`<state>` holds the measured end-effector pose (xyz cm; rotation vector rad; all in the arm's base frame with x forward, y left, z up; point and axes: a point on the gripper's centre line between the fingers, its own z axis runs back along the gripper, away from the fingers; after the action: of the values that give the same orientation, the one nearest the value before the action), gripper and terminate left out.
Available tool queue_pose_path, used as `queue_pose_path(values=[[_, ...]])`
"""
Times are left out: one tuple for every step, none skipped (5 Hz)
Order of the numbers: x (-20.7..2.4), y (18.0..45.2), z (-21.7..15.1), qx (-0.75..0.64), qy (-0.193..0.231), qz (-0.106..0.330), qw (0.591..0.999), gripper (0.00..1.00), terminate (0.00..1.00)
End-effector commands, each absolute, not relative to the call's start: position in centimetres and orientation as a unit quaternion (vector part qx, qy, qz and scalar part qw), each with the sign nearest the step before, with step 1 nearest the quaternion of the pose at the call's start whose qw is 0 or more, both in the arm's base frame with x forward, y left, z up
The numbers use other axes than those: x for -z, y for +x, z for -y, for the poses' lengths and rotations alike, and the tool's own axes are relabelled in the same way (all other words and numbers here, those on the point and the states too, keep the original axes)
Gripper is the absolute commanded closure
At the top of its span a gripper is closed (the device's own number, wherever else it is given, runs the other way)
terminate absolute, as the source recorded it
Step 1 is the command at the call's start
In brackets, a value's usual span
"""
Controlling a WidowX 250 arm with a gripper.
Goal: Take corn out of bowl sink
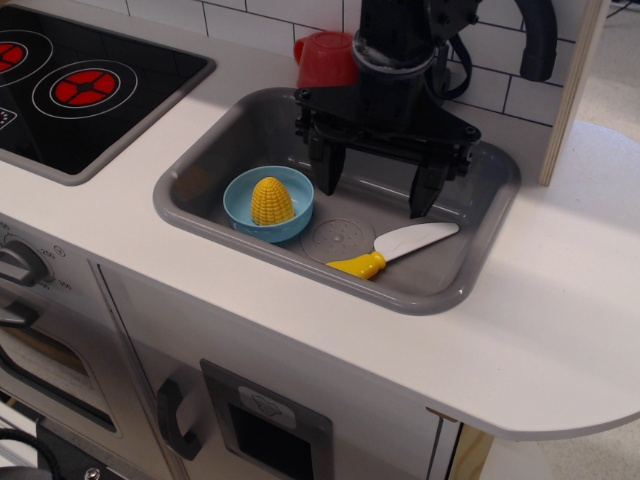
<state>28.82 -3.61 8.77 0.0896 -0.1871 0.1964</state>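
The yellow ridged corn [271, 201] stands dome-up inside the light blue bowl [243, 196], which sits at the left front of the grey sink [455, 288]. My black gripper [374, 189] hangs over the middle of the sink, to the right of the bowl and above the embossed drain [338, 240]. Its two fingers are spread wide apart and hold nothing. One finger [327, 168] is just right of the bowl's rim; the other [424, 192] is above the knife blade.
A white knife with a yellow handle [392, 250] lies on the sink floor at the front right. A red cup [325, 58] stands on the counter behind the sink. A black stove top [70, 85] lies to the left. A wooden panel [572, 90] rises at the right.
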Motion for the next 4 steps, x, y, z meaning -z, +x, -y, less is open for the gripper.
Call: queue_pose_path(values=[[-8.8, 28.8, 3.6, -0.098, 0.045, 0.093, 0.99, 0.0, 0.0], [-8.5, 30.0, 0.6, -0.129, 0.031, 0.102, 0.986, 0.0, 0.0], [-8.4, 30.7, -2.9, -0.18, 0.046, 0.108, 0.977, 0.0, 0.0], [-8.3, 30.8, -6.0, -0.214, 0.045, 0.097, 0.971, 0.0, 0.0]])
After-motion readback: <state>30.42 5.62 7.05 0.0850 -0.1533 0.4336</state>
